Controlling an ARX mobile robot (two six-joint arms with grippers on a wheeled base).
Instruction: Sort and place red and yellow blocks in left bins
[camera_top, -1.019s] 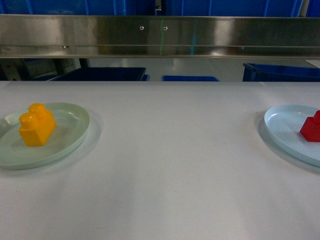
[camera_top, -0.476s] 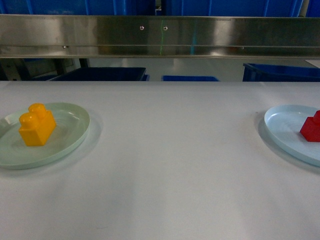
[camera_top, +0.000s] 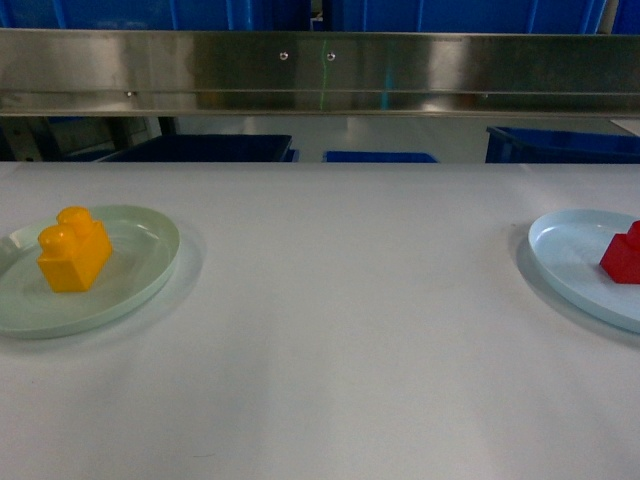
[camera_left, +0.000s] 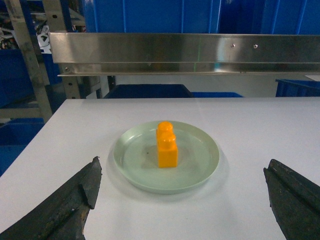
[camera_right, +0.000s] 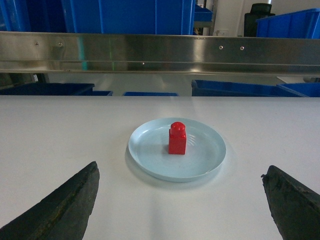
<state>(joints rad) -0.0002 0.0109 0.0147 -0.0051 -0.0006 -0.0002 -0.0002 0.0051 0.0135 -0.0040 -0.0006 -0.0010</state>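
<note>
Yellow block (camera_left: 166, 145) sits dead ahead of the left gripper (camera_left: 182, 200), centred between its wide-spread fingers (camera_left: 65, 205), well out in front and untouched. It stands on a pale green plate (camera_left: 135, 160); its two studs line up along the approach line, so the long axis points away from the fingers and the narrow width faces the gap. Good for a straight-in grasp.

Red block (camera_right: 177, 138) has the same layout for the right gripper (camera_right: 180, 200): straight ahead, centred between fingers (camera_right: 60, 205) that are also wide apart and hold nothing, on a light blue plate (camera_right: 150, 155). It looks upright, single stud on top.

Each arm is nearer its own block; neither arm shows in the head view.

White desk (camera_top: 340, 330) is flat and matte, with open space between the plates. Steel rail (camera_top: 320, 70) runs across the far edge, blue bins (camera_top: 210, 148) below and behind it. Can't tell which are the target left bins.

Nothing sorted yet, by my read.
</note>
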